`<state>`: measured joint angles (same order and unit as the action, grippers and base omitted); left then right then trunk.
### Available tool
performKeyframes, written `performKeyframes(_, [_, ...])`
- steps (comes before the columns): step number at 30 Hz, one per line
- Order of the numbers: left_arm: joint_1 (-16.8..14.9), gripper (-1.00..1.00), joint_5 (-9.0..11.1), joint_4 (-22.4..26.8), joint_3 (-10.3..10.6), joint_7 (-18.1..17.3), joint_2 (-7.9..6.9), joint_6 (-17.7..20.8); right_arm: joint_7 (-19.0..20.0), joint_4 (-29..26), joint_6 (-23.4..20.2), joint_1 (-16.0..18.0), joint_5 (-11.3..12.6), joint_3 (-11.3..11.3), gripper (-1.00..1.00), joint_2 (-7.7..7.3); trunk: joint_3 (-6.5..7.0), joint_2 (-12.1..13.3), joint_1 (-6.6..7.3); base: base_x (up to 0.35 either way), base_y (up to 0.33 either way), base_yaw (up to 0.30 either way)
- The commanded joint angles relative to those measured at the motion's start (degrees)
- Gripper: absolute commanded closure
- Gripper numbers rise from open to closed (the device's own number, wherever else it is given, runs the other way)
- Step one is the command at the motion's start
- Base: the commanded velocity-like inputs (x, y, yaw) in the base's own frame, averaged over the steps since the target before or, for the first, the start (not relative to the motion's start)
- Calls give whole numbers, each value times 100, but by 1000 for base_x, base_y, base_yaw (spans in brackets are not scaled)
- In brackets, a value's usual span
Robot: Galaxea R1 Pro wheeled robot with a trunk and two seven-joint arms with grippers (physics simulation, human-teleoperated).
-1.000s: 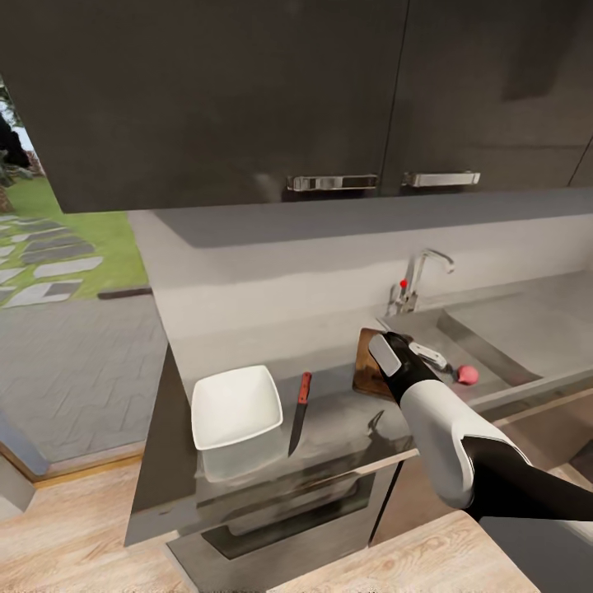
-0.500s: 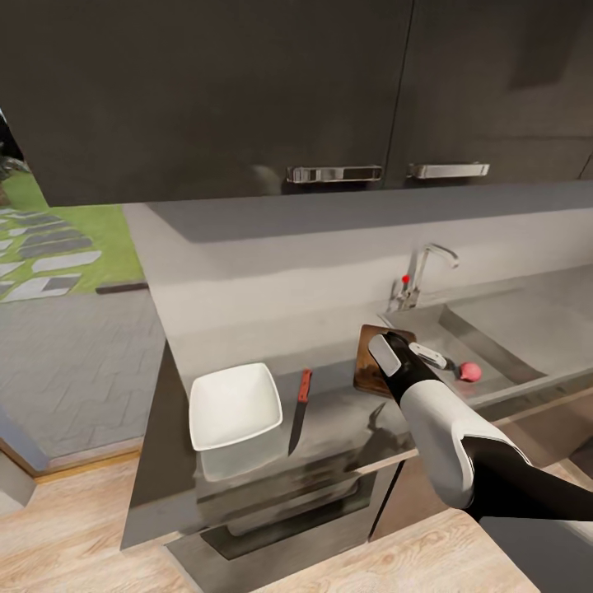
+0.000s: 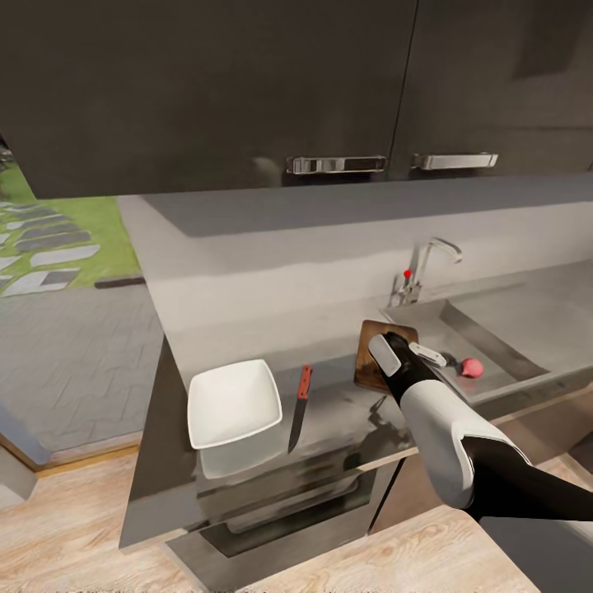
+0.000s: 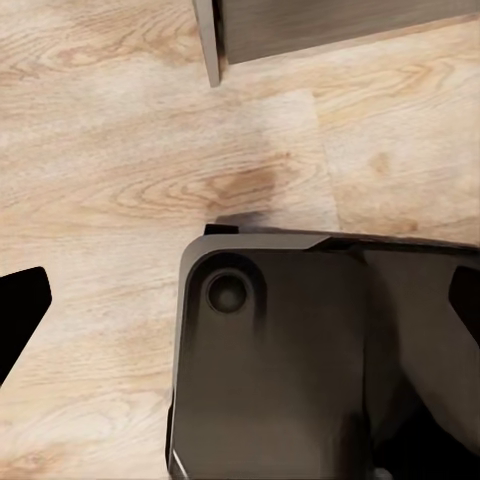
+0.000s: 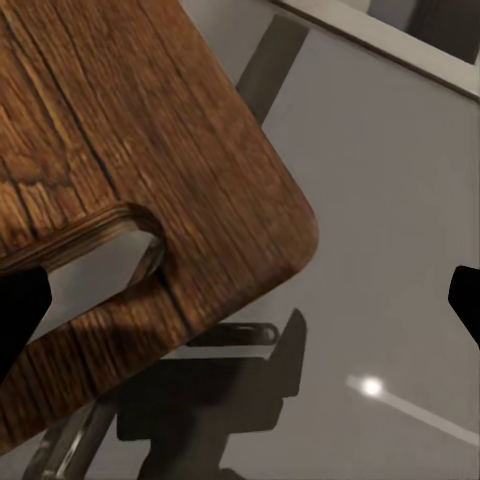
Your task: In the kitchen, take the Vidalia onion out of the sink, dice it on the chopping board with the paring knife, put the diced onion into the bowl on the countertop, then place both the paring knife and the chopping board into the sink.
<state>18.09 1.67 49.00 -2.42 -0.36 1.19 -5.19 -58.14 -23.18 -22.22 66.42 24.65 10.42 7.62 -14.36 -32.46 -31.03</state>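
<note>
The pinkish-red Vidalia onion (image 3: 470, 367) lies in the grey sink (image 3: 502, 338), below the chrome tap (image 3: 430, 265). Left of the basin, the dark brown chopping board (image 3: 372, 356) rests on the countertop (image 3: 338, 412), partly covered by my right arm. My right gripper (image 3: 428, 356) hangs over the board's sink-side end, open; the right wrist view shows the chopping board (image 5: 130, 150) and its handle slot (image 5: 95, 250) between the spread fingertips (image 5: 20, 310). The paring knife (image 3: 300, 409) lies beside the white square bowl (image 3: 235, 402). My left gripper (image 4: 240, 300) is open over the floor.
Dark wall cabinets with chrome handles (image 3: 336, 165) hang above the worktop. A built-in appliance front (image 3: 280, 511) sits under the countertop's edge. The wooden floor (image 3: 74, 527) spreads to the left, beyond it paving and lawn. My own dark base (image 4: 300, 360) lies under the left gripper.
The whole view has shifted slightly, so the camera has moved. My right gripper stays over the board's end and nothing on the counter has been moved.
</note>
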Motion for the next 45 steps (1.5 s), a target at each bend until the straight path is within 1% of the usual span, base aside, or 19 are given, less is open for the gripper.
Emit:
performKeyframes(1, [2,-100,17,6,-11,-5,4,-8,-22,-11,-55,3,5,7,-100,2,-18,-9,-2,0,0,0])
performKeyframes(12, [2,-100,17,5,-13,-4,4,-8,-22,-11,-55,3,7,4,-100,2,-117,-9,-2,64,0,0])
performKeyframes(45, [2,-100,17,-4,-11,-2,4,-8,-14,5,-55,3,5,4,-100,2,-416,-9,-2,6,0,0])
